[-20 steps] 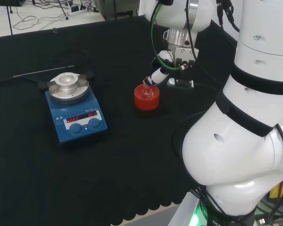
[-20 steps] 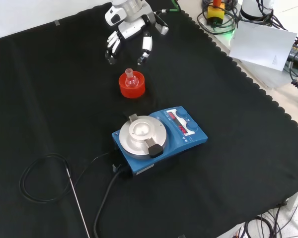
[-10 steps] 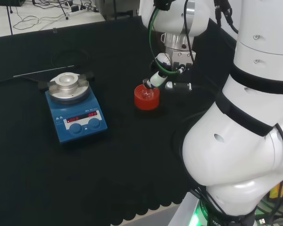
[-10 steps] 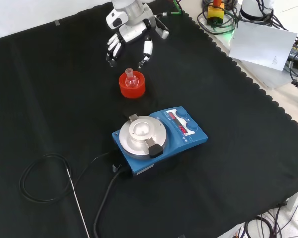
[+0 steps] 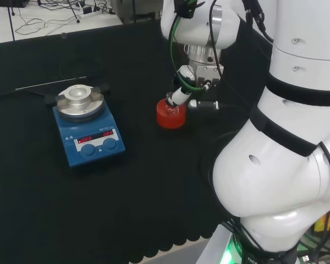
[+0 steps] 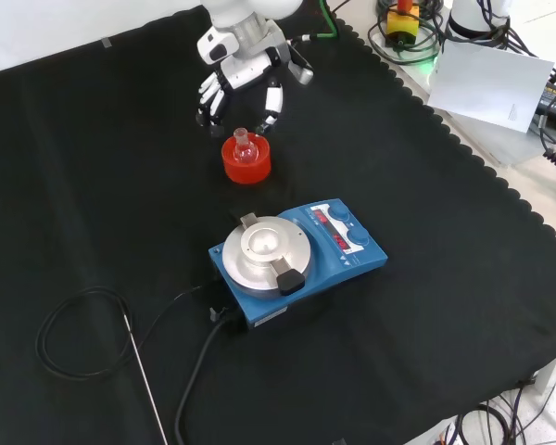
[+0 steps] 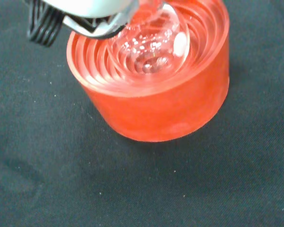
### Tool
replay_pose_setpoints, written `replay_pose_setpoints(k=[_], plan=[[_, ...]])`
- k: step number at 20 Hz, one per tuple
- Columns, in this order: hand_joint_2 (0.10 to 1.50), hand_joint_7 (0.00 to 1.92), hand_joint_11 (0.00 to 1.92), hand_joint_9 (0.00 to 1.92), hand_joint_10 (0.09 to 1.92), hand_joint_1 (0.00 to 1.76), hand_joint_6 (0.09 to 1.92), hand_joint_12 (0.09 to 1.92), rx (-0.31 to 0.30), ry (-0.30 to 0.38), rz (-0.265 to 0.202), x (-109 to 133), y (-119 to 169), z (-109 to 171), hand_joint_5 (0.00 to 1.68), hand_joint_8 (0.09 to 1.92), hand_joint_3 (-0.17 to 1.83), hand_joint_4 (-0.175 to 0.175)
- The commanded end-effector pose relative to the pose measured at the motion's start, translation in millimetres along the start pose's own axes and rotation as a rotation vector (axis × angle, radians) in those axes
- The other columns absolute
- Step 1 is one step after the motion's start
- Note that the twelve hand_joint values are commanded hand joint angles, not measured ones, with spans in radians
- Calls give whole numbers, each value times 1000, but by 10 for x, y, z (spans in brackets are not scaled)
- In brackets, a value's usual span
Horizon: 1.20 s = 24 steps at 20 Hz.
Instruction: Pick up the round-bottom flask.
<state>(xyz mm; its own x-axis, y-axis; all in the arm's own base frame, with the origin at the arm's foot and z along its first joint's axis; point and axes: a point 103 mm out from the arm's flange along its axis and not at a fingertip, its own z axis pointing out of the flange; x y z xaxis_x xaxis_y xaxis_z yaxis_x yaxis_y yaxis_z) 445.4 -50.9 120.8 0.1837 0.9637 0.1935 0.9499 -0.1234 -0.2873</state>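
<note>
- Black cloth bench: round-bottom flask (image 6: 244,145) sits in its red ribbed stand (image 6: 246,161).
- Hand (image 6: 241,82) hovers just beside it, fingers spread — nothing grasped, flask not yet lifted.

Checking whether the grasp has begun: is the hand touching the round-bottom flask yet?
Apart. In the front view the hand hangs with relaxed fingers behind the round-bottom flask in its red stand, black cloth showing between.

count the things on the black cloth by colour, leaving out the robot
Red: 1, the red ribbed ring stand
Clear: 1, the clear glass round-bottom flask sitting in the stand
Blue: 1, the blue hotplate stirrer with a silver round top
Black: 1, the black cable coil with a thin metal probe
Total: 4
</note>
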Motion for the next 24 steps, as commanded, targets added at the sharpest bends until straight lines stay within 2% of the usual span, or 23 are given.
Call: replay_pose_setpoints(k=[1,9,14,24], plan=[[603,277,280,526,661,951,633,1375,-17,12,-5,27,56,65,622,697,640,-34],[591,294,307,544,659,977,683,1369,-34,19,-7,-58,95,80,591,703,663,-37],[587,323,329,569,664,989,723,1367,-53,23,-20,-30,107,74,648,713,672,-40],[586,356,353,589,661,992,766,1354,-37,11,-40,40,104,68,724,722,684,-45]])
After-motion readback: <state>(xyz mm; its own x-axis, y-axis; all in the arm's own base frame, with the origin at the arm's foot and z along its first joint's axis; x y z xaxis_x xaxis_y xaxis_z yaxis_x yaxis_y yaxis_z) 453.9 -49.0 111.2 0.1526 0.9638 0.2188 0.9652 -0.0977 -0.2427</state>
